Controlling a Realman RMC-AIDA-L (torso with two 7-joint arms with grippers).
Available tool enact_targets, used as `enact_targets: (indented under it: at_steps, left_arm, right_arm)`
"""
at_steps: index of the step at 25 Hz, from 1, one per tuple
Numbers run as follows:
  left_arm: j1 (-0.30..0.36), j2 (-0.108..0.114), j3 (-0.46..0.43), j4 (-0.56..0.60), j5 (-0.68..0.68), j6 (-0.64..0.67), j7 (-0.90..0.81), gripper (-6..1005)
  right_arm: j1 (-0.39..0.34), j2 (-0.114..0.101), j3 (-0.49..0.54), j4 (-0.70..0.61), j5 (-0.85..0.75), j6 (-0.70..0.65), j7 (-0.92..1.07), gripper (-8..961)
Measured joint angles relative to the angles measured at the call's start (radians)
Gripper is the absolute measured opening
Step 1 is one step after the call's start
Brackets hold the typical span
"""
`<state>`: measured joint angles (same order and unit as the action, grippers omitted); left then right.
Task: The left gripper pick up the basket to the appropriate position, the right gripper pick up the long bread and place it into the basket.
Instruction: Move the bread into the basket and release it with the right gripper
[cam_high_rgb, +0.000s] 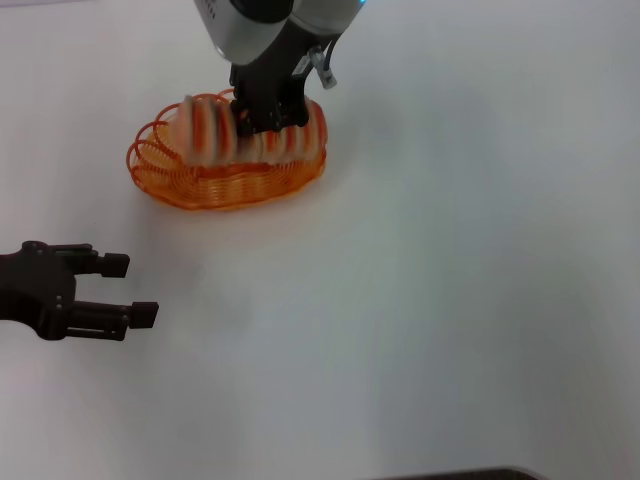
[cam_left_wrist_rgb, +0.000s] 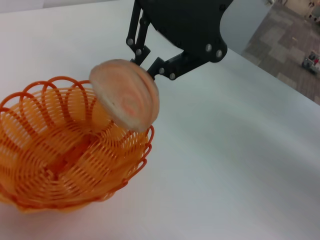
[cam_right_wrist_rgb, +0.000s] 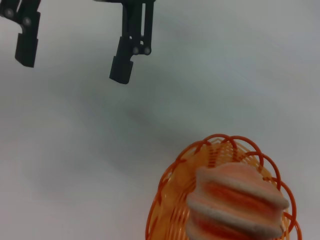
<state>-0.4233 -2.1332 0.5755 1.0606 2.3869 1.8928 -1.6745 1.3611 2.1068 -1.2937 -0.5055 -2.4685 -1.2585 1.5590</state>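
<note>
The orange wire basket (cam_high_rgb: 230, 188) stands on the white table at the back, left of the middle. The long bread (cam_high_rgb: 210, 130), striped orange-brown and cream, lies lengthwise over the basket, riding above the rim. My right gripper (cam_high_rgb: 268, 118) comes down from above and is shut on the bread's middle. The left wrist view shows the bread's rounded end (cam_left_wrist_rgb: 127, 97) over the basket (cam_left_wrist_rgb: 50, 165), with the right gripper (cam_left_wrist_rgb: 150, 60) behind it. My left gripper (cam_high_rgb: 132, 290) is open and empty near the table's left edge, well in front of the basket.
The white table (cam_high_rgb: 450, 300) is bare to the right of and in front of the basket. The right wrist view shows the bread (cam_right_wrist_rgb: 235, 200), the basket rim (cam_right_wrist_rgb: 167, 200) and the left gripper's fingers (cam_right_wrist_rgb: 122, 70) farther off.
</note>
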Motion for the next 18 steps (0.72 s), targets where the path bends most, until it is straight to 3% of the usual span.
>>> enact_targets:
  at_steps: [4,13,18]
  left_arm:
    - [0.0,-0.002,0.0,-0.001,0.0,-0.001,-0.006,872]
    - [0.001,-0.005,-0.004,-0.002,0.0,-0.002,-0.011,872]
    - [0.001,-0.006,-0.005,-0.003,0.0,-0.002,-0.014,872]
  right_arm:
    - [0.0,0.002,-0.049,0.006,0.021,0.024,0.006,130]
    - [0.016,0.002,-0.054,0.034,0.035,0.057,0.013,182]
    - [0.016,0.002,-0.054,0.034,0.038,0.067,0.008,409]
